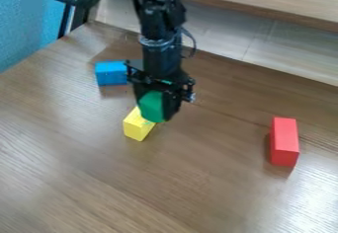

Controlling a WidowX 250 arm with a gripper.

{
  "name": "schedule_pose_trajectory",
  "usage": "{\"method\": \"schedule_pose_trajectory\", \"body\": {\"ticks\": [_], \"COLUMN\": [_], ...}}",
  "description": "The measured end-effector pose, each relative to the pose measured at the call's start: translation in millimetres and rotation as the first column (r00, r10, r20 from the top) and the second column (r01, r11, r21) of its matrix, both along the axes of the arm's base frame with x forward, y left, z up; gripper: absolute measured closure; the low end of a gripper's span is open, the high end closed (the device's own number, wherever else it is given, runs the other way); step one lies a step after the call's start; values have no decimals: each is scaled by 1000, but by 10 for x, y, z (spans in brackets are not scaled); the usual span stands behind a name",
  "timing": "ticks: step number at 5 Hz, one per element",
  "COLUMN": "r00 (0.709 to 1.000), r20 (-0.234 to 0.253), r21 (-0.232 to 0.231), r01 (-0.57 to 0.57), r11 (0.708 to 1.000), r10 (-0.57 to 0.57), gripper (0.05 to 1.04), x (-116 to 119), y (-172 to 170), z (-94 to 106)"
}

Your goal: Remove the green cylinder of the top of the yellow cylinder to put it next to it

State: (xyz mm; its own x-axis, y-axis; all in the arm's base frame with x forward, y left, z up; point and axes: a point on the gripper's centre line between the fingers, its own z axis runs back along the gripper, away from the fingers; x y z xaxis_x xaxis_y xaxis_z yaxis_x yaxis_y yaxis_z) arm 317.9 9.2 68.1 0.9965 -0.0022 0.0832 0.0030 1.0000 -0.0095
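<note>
Green cylinder: the green cylinder is sitting between the fingers, its lower end overlapping the upper right part of the yellow cylinder; whether it is touching the yellow top or hanging just clear, I cannot tell.
Yellow cylinder: it is resting on the bench, partly hidden behind the green one. If the two are touching, a sideways move without enough lift would be dragging or tipping it.
Green grip: the fingers are covering the sides of the piece, so how evenly they are pressing is hard to judge. An off-centre pinch could be letting it twist or slip during the carry.
Green landing: releasing too high, or with the piece tilted, would be risking a topple; setting it down too close would be risking a knock against the yellow one.
Blue block: the blue block is lying behind and to the image left, so a swing that way could be clipping it.
Red block: the red block is standing well apart, posing little risk.
Gripper: the gripper is pointing down over the yellow piece, its fingers parted by the green cylinder's width and, it seems, pinching it from both sides.
</note>
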Motion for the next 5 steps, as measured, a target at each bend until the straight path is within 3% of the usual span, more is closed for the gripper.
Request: {"method": "schedule_pose_trajectory", "body": {"ticks": [1, 3, 4, 5], "r00": [998, 988, 989, 992], "r20": [3, -37, -72, -65], "r21": [2, -47, -52, -50], "r01": [59, 146, 123, 107], "r11": [998, 988, 991, 993], "r10": [-59, -148, -127, -110], "gripper": [483, 483, 483, 434], "x": [1, -14, -31, 15], "y": [-243, -599, -638, -640], "z": [5, -248, -413, -440]}}
